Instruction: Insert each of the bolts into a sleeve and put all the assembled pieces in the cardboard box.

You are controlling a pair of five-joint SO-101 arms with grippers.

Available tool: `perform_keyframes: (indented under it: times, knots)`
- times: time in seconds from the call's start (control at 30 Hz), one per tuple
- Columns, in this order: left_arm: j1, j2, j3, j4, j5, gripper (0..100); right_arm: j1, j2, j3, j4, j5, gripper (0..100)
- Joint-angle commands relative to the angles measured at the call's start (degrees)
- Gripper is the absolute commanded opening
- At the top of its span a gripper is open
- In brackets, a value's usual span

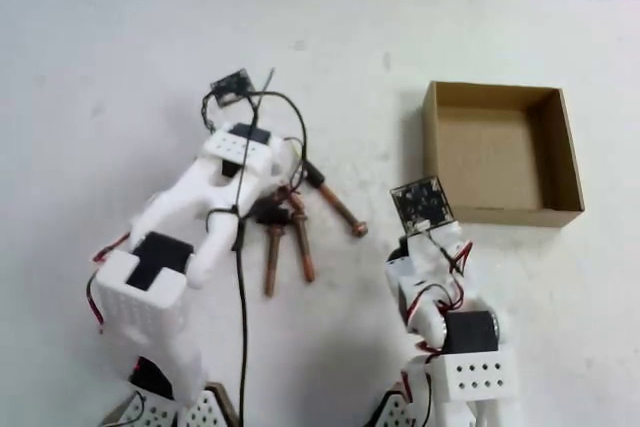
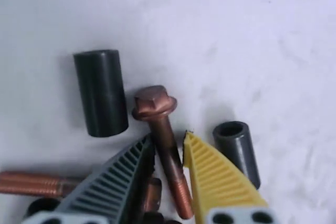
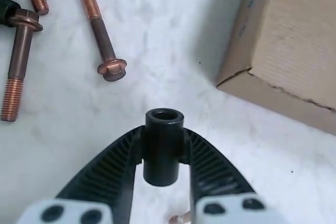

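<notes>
The right gripper (image 3: 164, 132) is closed on a sleeve (image 3: 163, 153), its bore facing up. The left gripper (image 2: 168, 138) sits around the shank of a bolt (image 2: 156, 106); if it really pinches it, I cannot tell. I think it should grip near the head, keep the thread free and line it with the bore; the box (image 1: 490, 152) waits empty beyond.

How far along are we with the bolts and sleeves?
Done: one bolt seems sleeved; nothing lies in the cardboard box. In hand: right gripper jaws shut on a sleeve; left gripper jaws straddle a bolt on the table. Left: join these, the other bolts and sleeves, then box all.
</notes>
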Motion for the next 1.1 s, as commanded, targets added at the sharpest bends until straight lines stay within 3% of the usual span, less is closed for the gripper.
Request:
perform_keyframes:
  times: [0.0,0.4,0.57,0.73,1.07]
  knots:
    - [-1.9,-0.3,-3.5,-1.0,0.4,13,0.1,-0.7,-0.6,-1.0,0.4,1.7]
    - [-2.2,-0.2,-4.7,-1.1,0.4,13,0.3,-0.7,-0.6,-0.9,0.4,1.7]
    - [-4.3,-0.1,-4.9,-1.2,0.4,2,0.3,-0.7,-0.6,-0.9,0.4,1.7]
    - [-4.1,-0.1,-4.7,-1.2,0.4,7,0.4,-0.7,-0.6,-0.9,0.4,1.7]
    - [-1.5,5.7,-8.8,0.6,0.2,7,0.5,-0.7,-0.6,-0.8,0.5,1.7]
